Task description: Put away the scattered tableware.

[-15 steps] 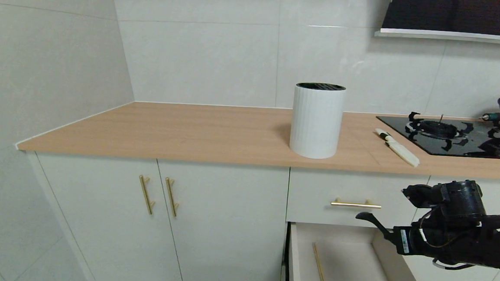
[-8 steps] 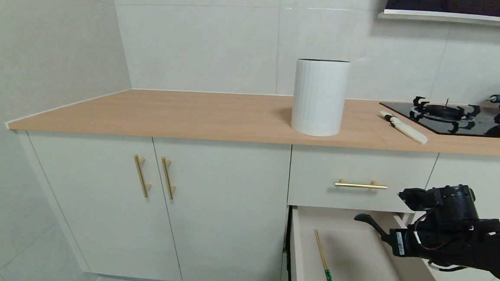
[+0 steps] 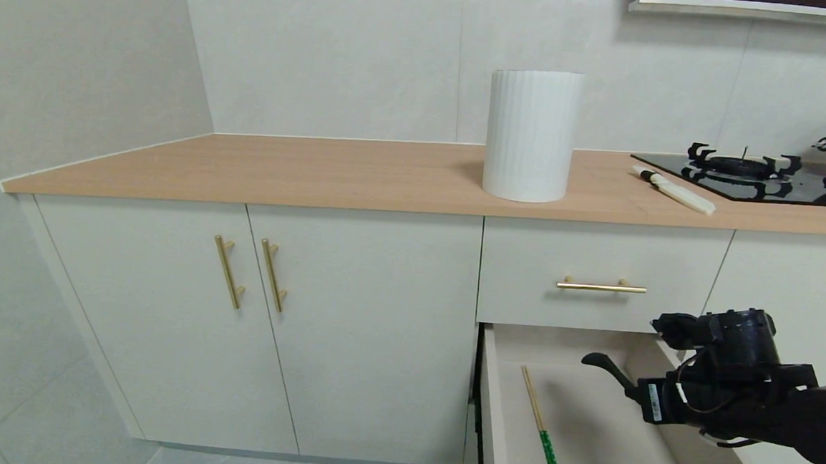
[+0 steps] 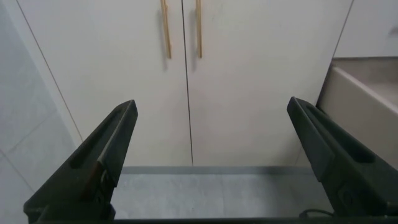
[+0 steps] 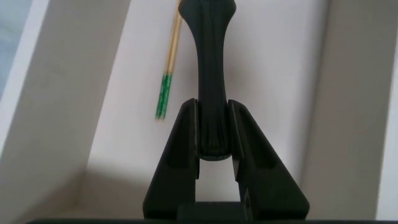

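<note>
Risk at release; right gripper (image 5: 212, 112) pinches slim black plastic utensil (image 3: 600, 361) over open cream drawer (image 3: 492, 409), nearer its right wall; dropped tilted, it may clip that wall or hit green-tipped wooden chopsticks (image 3: 538, 420).

Bright, even light comes from overhead. Small glare spots sit on the glossy wall tiles (image 3: 323, 61) above the white canister (image 3: 531, 135), whose soft shadow falls on the surface (image 3: 316, 172) to its left. Below the canister, the open drawer (image 3: 492, 409) is dimmer inside. Cabinet lines bow near the head view's edges.

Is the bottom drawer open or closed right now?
Open. The bottom drawer is pulled out below the shut drawer, and chopsticks lie on its floor.
</note>
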